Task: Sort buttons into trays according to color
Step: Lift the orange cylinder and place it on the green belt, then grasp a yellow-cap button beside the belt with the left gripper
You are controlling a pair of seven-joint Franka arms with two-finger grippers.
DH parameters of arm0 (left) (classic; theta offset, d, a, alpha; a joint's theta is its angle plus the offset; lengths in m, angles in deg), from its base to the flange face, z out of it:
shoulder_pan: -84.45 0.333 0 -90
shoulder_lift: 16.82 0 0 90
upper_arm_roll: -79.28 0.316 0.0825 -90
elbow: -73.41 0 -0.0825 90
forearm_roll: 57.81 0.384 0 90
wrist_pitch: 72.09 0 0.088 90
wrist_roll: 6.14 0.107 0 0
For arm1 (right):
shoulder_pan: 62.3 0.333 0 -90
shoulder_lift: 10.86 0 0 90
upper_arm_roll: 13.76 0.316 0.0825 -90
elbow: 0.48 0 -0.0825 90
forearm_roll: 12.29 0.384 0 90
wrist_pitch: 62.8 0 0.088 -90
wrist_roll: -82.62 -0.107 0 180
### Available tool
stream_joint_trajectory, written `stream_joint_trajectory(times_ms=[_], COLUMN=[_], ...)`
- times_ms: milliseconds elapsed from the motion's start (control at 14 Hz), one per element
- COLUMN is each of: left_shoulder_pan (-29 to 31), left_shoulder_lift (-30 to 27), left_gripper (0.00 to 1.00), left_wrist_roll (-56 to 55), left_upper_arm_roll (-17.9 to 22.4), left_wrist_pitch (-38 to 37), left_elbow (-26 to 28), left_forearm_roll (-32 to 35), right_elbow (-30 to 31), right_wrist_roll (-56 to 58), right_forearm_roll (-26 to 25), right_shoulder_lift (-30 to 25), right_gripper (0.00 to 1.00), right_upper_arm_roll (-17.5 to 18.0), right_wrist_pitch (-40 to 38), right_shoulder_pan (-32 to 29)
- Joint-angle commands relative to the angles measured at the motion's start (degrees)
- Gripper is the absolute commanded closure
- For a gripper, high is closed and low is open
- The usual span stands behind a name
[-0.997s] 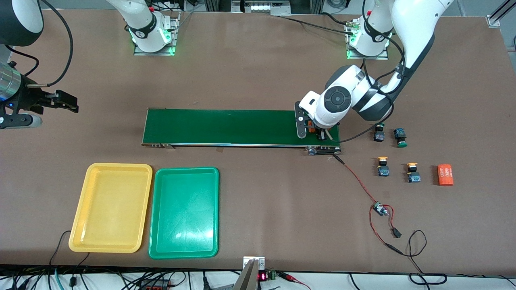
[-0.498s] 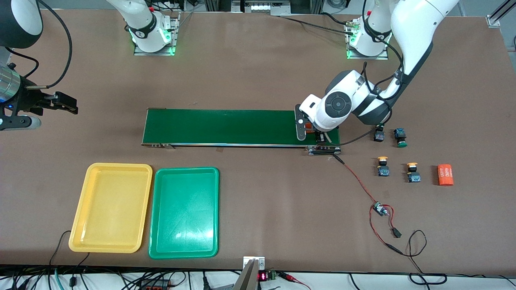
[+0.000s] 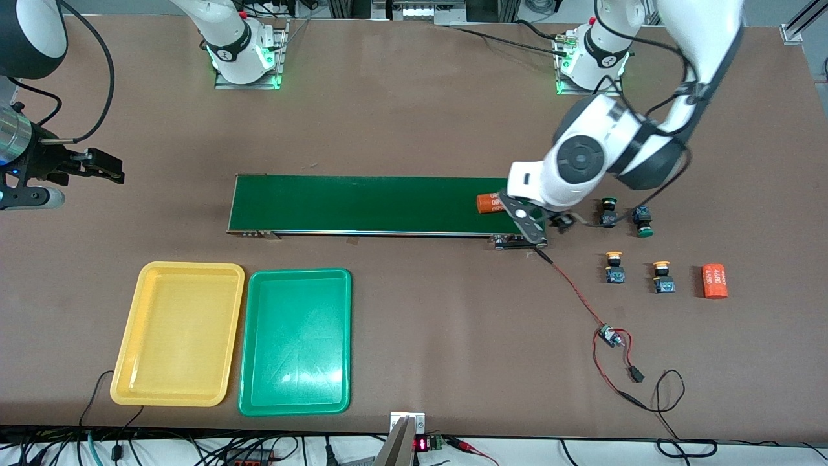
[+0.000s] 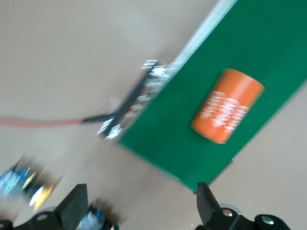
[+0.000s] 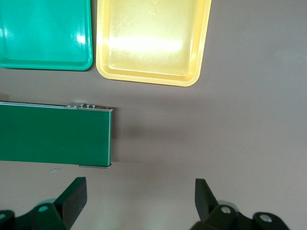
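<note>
My left gripper (image 3: 550, 223), jaws wide and empty, has just released the orange numbered cylinder (image 3: 490, 203) onto the dark-green conveyor belt (image 3: 362, 204), while four small mushroom-capped push buttons (image 3: 614, 267) wait unsorted beside it, yellow tray (image 3: 176, 333) and green tray (image 3: 296, 341) bare, my right gripper (image 5: 139, 201) waiting open.

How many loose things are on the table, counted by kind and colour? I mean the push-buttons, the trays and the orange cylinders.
Yellow-orange capped push-button switches: 2
Green capped push-button switches: 2
Yellow shallow plastic tray: 1
Green shallow plastic tray: 1
Orange cylinders with white numbers: 2
Total: 8
</note>
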Motion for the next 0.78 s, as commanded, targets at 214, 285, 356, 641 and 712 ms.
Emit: stream_joint_trajectory(times_ms=[214, 285, 356, 641, 712], left_shoulder_pan=[3.0, 3.9, 4.4, 5.3, 5.6], left_shoulder_lift=[6.0, 8.0, 10.8, 17.3, 18.3], left_gripper=[0.0, 0.0, 0.0, 0.0, 0.0], left_wrist_roll=[-19.8, -19.7, -19.6, -20.9, -21.1], left_upper_arm_roll=[4.4, 7.6, 9.0, 11.1, 11.6], left_wrist_pitch=[-6.4, -6.4, -6.5, -2.4, 0.8], left_elbow=[-10.5, -13.0, -15.2, -15.8, -15.0], left_forearm_roll=[1.0, 0.7, 0.1, 3.5, 4.0], right_elbow=[0.1, 0.1, 0.1, 0.2, 0.1], right_wrist_roll=[-3.2, -3.2, -3.2, -3.2, -3.2], right_forearm_roll=[2.9, 2.9, 2.9, 3.1, 3.1], right_shoulder_lift=[-0.3, -0.3, -0.3, -0.3, -0.3], right_gripper=[0.0, 0.0, 0.0, 0.0, 0.0], right_upper_arm_roll=[0.0, 0.0, 0.0, 0.0, 0.0], right_wrist_pitch=[-0.5, -0.5, -0.5, -0.5, -0.5], right_shoulder_pan=[-0.6, -0.5, -0.5, -0.7, -0.7])
